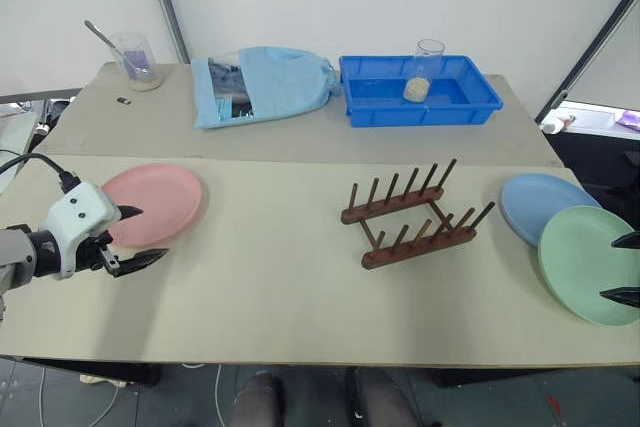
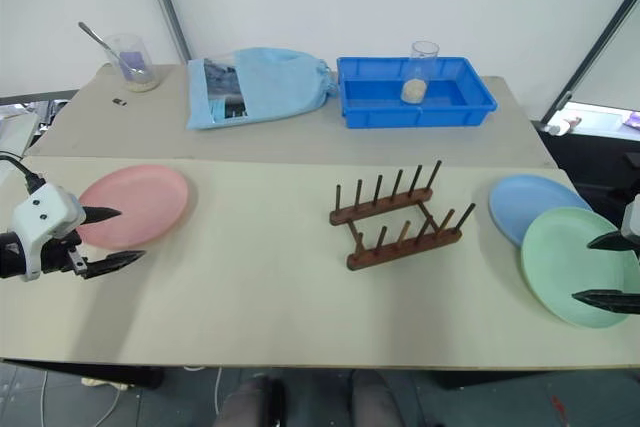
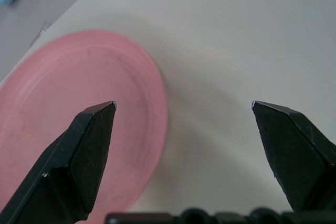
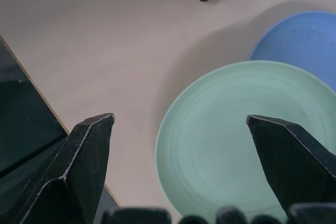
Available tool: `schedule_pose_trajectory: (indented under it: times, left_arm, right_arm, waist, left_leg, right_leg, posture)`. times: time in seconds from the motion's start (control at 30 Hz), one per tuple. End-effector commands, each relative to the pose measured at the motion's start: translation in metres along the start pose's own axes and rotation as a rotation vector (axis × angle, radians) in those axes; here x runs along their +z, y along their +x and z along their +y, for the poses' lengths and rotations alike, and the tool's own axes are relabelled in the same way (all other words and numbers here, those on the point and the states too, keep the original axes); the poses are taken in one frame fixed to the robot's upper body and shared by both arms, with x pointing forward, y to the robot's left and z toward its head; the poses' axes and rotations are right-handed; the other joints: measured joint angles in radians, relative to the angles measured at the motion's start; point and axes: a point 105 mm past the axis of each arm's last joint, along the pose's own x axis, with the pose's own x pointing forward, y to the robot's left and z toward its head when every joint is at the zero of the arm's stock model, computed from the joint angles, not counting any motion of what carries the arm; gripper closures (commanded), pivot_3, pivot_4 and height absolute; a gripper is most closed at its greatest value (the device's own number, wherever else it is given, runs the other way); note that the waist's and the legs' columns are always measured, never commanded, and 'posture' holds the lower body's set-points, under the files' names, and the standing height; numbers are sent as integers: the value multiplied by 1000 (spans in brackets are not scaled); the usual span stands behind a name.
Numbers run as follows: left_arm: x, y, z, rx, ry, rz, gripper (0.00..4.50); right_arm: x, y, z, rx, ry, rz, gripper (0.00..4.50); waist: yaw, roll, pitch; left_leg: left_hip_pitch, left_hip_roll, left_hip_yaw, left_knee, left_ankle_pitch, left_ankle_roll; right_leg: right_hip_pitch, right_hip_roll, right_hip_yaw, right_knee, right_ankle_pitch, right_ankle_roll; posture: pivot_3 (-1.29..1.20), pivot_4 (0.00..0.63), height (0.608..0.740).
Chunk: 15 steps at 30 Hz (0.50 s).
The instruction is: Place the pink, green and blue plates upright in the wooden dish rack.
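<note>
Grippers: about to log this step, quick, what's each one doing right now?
Left gripper: open, holding nothing, beside the pink plate.
Right gripper: open, holding nothing, over the green plate.

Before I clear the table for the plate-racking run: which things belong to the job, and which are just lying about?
Job:
pink plate
green plate, overlapping the blue plate
wooden dish rack, empty
left gripper and right gripper, both open

Lying about:
blue tray holding a clear cup
light-blue cloth bag
beaker with spoon
</note>
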Motion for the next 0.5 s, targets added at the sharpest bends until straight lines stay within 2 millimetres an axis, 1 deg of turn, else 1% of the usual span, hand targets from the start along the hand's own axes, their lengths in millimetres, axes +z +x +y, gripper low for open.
schedule_pose_trajectory:
  times: [0.03, 0.1, 0.17, 0.3, 0.37, 0.43, 0.5]
  left_arm:
    - [15, 0, 3, 4, 1, -68, 49]
    - [26, 7, -3, -13, 61, -110, 49]
    - [40, 20, -20, -75, 78, -172, 49]
    - [59, 57, -70, -229, 71, -273, 49]
    - [67, 78, -95, -297, 52, -317, 49]
    - [72, 101, -115, -337, 53, -333, 49]
    - [83, 120, -134, -374, 37, -383, 49]
  right_arm:
    - [5, -5, -2, -30, -14, -20, 0]
    - [5, -5, -1, -31, -14, -22, 0]
    - [6, -5, -1, -36, -19, -33, 0]
    - [19, -3, 6, -29, -26, -92, 0]
    - [29, -2, 14, -22, -20, -137, 0]
    - [40, -1, 25, -17, 5, -192, 0]
    - [46, -2, 35, -10, 32, -215, 0]
  waist:
    - [0, 0, 0]
    - [1, 0, 0]
    - [2, 0, 0]
    - [8, 0, 0]
    - [12, 0, 0]
    - [16, 0, 0]
    - [22, 0, -1]
  left_leg:
    - [0, 0, 0, 0, 0, 0]
    - [0, 0, 0, 0, 0, 0]
    - [0, 0, 0, 1, 0, 0]
    - [0, -1, 0, 2, 1, 1]
    - [0, -1, 0, 2, 4, 6]
    - [0, -1, -1, 3, 4, 7]
    - [0, -1, -2, 3, 4, 7]
  right_leg:
    - [0, 0, 0, 0, 0, 0]
    - [0, 0, 0, 0, 0, 0]
    - [1, 0, 0, 0, 0, 0]
    - [2, 0, 0, 0, 1, 1]
    - [2, 0, 0, 1, 1, 1]
    - [3, 1, 1, 2, 1, 2]
    - [4, 2, 1, 2, 1, 2]
  posture:
    - [0, 150, 696]
    - [0, 150, 696]
    - [0, 150, 696]
    - [0, 150, 696]
    - [0, 150, 696]
    - [0, 150, 696]
    - [0, 150, 696]
